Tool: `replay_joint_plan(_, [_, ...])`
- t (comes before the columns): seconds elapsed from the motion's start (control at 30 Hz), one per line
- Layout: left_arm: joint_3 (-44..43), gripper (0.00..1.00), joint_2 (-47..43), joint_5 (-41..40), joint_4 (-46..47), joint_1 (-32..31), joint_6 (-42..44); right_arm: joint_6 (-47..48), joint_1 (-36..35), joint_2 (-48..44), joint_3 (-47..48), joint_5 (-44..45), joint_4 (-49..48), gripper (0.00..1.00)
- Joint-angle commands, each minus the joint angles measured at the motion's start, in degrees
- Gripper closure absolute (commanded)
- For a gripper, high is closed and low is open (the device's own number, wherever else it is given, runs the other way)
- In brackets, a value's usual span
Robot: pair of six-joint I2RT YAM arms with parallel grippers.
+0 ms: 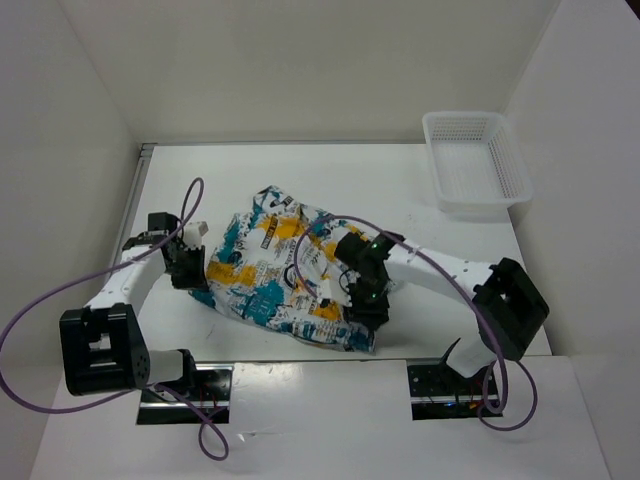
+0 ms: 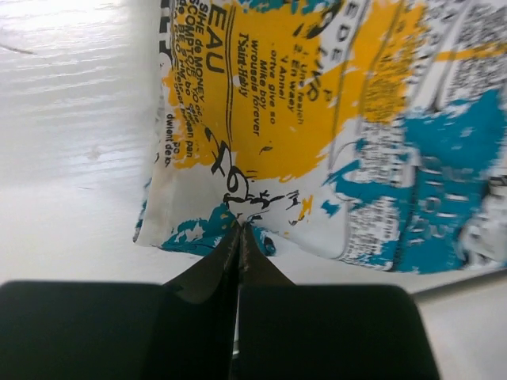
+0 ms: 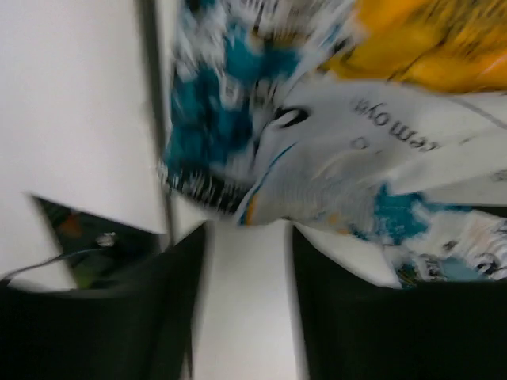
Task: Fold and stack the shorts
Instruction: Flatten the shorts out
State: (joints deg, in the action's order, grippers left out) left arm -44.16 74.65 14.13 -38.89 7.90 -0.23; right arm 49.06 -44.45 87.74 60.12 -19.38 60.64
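The shorts [image 1: 275, 265] lie rumpled mid-table, white cloth with yellow-orange and teal patches and dark lettering. My left gripper [image 1: 195, 275] is at their left edge. In the left wrist view its jaws are closed together [image 2: 239, 227], with the tips pinching the hem of the shorts [image 2: 317, 119]. My right gripper [image 1: 368, 305] is over the near right corner of the shorts. In the blurred right wrist view its jaws stand apart [image 3: 247, 231], with bare table between them and the edge of the shorts [image 3: 341, 134] just beyond the tips.
A white plastic mesh basket [image 1: 475, 160] stands at the back right of the table. White walls close the table at the back and sides. Purple cables loop from both arms over the near side.
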Motion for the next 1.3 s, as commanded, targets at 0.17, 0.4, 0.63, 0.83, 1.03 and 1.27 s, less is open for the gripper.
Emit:
replay_joint_plan(0.17, [-10.7,0.67,-0.8,9.4,-11.6,0.3,0.2,-5.5,6.9,-6.3,4.7,4.9,-7.5,0.00])
replay_joint_plan(0.4, [-31.1,0.38,14.9,15.8,10.3,0.3,0.2,-22.1,24.1,-9.7,11.4,-0.3,-27.0,0.00])
replay_joint_plan(0.63, [-43.5,0.36,32.1,5.0,20.4,-7.9,0.2,-30.2,27.5,-2.1,3.6,11.8,-42.7,0.22])
replay_joint_plan(0.83, [-57.4,0.32,47.5,7.3,21.9,-11.9,0.2,-30.5,30.2,1.6,1.8,11.1,-41.5,0.22])
replay_joint_plan(1.03, [-61.0,0.32,53.0,7.3,20.7,-15.3,0.2,-24.8,30.2,4.9,0.1,8.7,-38.1,0.22])
replay_joint_plan(1.27, [-58.3,0.47,54.3,9.5,17.6,-15.8,0.2,-16.8,30.2,7.3,-2.2,8.8,-33.0,0.19])
